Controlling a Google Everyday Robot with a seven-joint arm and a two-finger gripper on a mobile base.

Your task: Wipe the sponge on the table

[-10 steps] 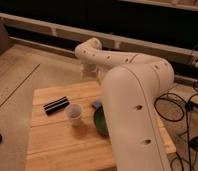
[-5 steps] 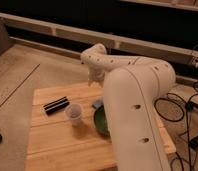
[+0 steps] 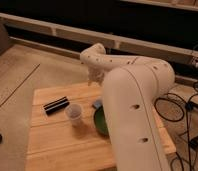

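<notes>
The pale blue sponge [image 3: 97,103] lies on the light wooden table [image 3: 57,145], only a small corner of it showing beside my big white arm. My gripper [image 3: 94,78] hangs from the bent wrist above the table's far edge, a little beyond and above the sponge and apart from it. The arm's bulk hides the right part of the tabletop.
A green bowl [image 3: 99,123] sits just in front of the sponge, partly behind the arm. A clear plastic cup [image 3: 73,113] stands left of the bowl, and a black striped bar [image 3: 56,105] lies further left. Cables trail on the floor at right.
The wrist and gripper have shifted slightly right and down toward the table's far edge. The objects on the table have not moved.
</notes>
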